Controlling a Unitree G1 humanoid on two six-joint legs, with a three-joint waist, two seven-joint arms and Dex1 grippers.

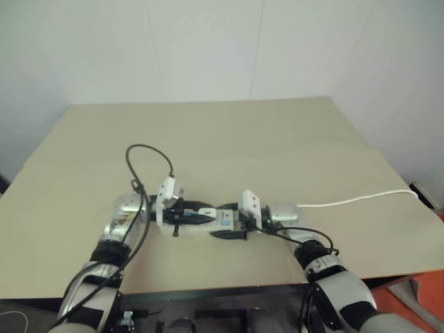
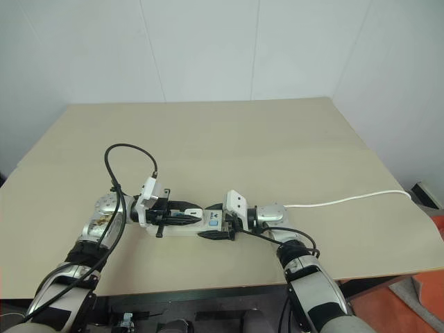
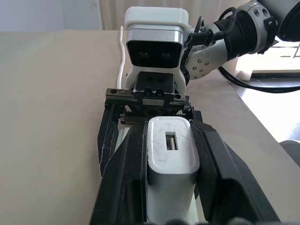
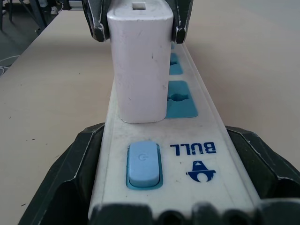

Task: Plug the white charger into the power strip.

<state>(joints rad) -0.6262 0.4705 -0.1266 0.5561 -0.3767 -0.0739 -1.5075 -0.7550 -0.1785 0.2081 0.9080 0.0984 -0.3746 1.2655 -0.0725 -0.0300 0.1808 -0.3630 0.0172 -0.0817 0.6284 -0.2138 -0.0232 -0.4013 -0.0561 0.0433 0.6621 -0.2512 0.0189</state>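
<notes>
My arms are jointed silver and white shells with black bands at the wrists, and a loose black cable (image 2: 128, 154) loops up over my left forearm to the white camera block (image 2: 147, 194) perched at its wrist. My left gripper (image 3: 171, 154) has two thick black fingers (image 3: 220, 164) with a matte finish. Facing it, my right gripper's white-and-grey camera housing (image 3: 157, 35) shows two dark lenses, above a toothed black rack with small screws; my right forearm (image 3: 243, 30) is ribbed black at two o'clock
</notes>
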